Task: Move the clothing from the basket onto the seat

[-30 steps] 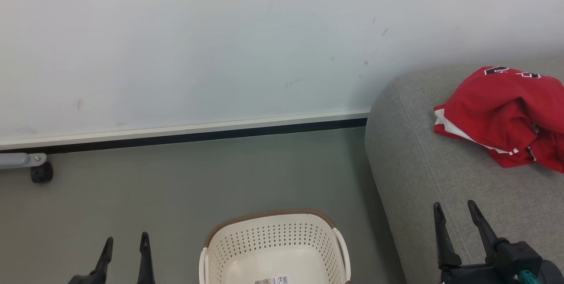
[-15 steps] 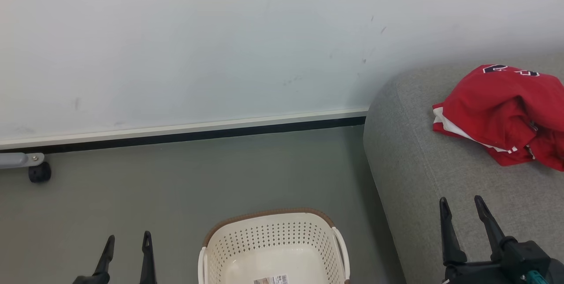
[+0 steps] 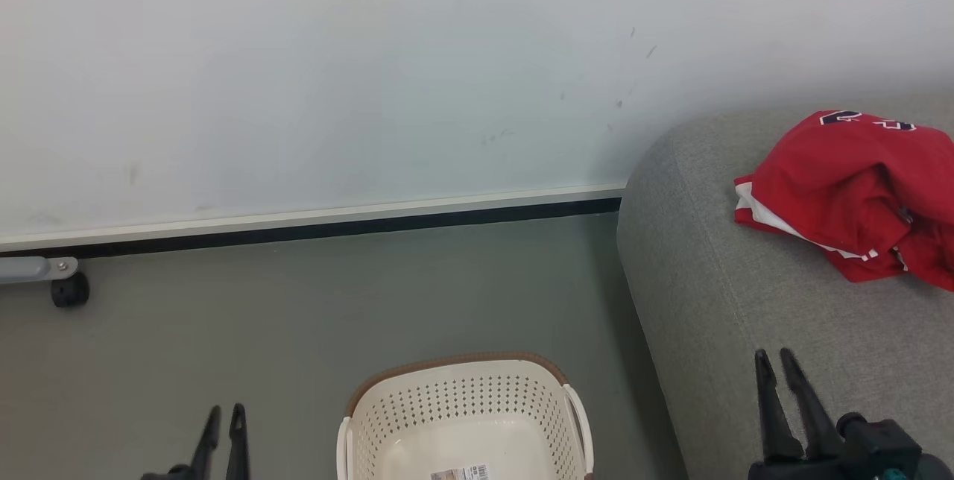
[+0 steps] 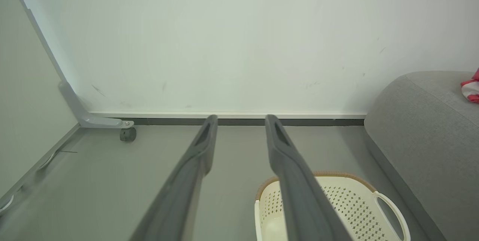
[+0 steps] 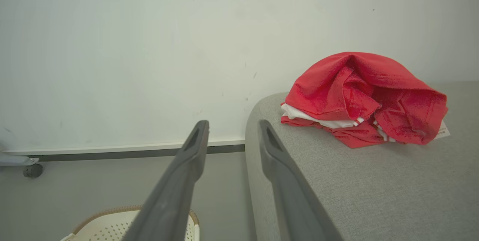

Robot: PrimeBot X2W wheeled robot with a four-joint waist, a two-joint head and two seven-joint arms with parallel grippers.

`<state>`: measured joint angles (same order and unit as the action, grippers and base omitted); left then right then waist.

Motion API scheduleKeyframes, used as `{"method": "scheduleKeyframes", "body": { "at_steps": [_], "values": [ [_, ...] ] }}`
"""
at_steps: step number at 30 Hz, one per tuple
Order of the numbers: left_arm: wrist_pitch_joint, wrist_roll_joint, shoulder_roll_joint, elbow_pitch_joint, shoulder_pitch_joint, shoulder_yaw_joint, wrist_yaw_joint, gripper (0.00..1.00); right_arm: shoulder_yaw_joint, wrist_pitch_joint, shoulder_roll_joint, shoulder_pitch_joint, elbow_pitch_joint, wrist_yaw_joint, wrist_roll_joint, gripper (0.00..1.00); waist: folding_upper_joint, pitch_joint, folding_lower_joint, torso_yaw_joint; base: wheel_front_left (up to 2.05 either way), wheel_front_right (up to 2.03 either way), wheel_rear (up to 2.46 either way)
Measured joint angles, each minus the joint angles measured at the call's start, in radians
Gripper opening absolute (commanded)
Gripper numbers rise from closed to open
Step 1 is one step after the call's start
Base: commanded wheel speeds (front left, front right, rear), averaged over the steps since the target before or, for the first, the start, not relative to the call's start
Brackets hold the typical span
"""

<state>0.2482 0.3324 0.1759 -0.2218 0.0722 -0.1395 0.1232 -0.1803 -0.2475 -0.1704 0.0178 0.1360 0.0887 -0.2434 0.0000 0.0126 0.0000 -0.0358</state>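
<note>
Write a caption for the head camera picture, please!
Red clothing piled on the grey seat, white basket beside it on the floor.

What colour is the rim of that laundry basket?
Brown, on a cream-white basket; the head view shows the rim best.

The left gripper and right gripper each have two slim black fingers tapering to points. Close up, the fingers look matte dark grey, with a long shallow slot near each tip. The right gripper's base is a chunky black block with a small teal part.
</note>
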Motion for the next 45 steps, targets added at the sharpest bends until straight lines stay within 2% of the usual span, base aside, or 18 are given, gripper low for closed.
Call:
{"method": "scheduleKeyframes", "body": {
  "at_steps": [9,45],
  "values": [
    [-0.019,0.044,-0.02,-0.035,0.017,0.006,-0.01,0.0,0.012,0.017,0.02,0.026,0.041,-0.01,-0.039,0.0,0.0,-0.001,0.0,0.002,0.0,0.0,0.0],
    [-0.158,0.504,-0.06,-0.054,-0.033,0.094,-0.098,0.0,0.128,0.156,0.059,-0.017,0.093,-0.082,-0.546,0.0,0.0,-0.006,0.0001,0.015,0.0,0.0,0.0]
  ]
}}
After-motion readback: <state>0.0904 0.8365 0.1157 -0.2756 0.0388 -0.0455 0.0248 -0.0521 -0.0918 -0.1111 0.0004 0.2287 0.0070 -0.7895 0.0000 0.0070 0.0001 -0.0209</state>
